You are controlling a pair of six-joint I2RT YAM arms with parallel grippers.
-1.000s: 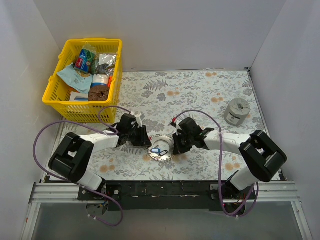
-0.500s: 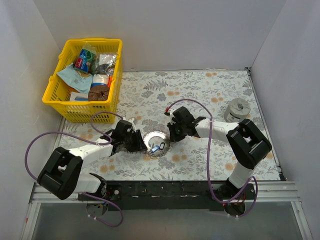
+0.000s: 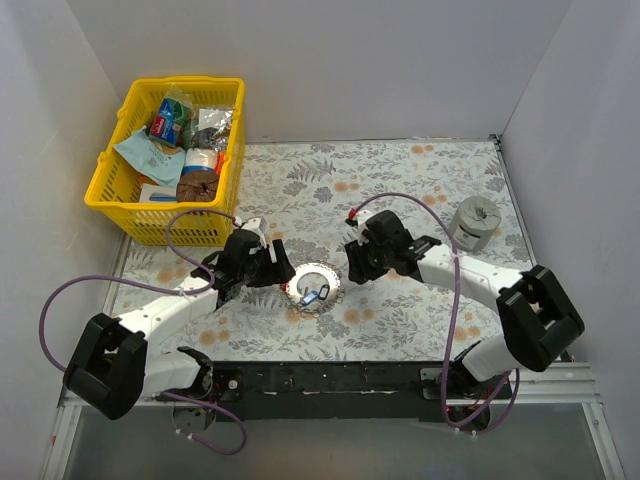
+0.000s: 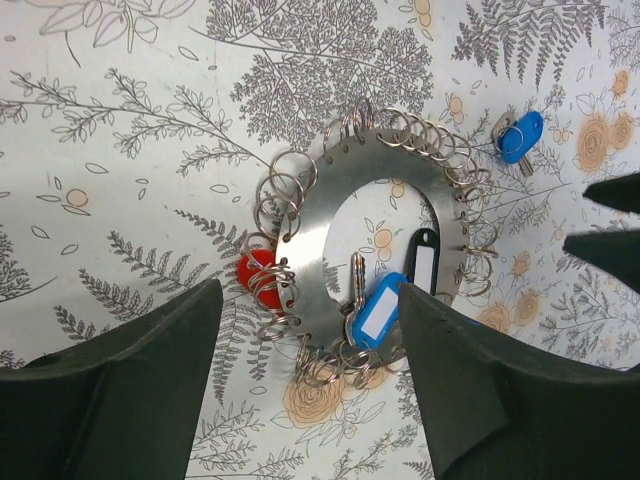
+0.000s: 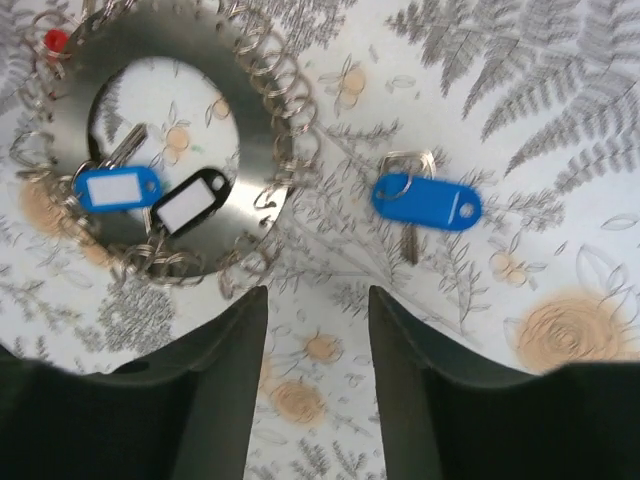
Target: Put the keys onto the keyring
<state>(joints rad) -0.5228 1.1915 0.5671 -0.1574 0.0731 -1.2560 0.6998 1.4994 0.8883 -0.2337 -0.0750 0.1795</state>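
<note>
Yellow basket point(image 3: 190, 83) and grey cylinder point(image 3: 473, 222) stand well apart from the keyring point(image 4: 318, 240).

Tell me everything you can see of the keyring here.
The keyring is a flat, silvery metal disc with a wide central hole, its outer rim strung with many small wire rings. It lies flat on the floral table, no jaws touching it. A red tag, a blue tag with a key and a black tag rest against it, seemingly hooked on; another blue key lies apart beside it.
</note>
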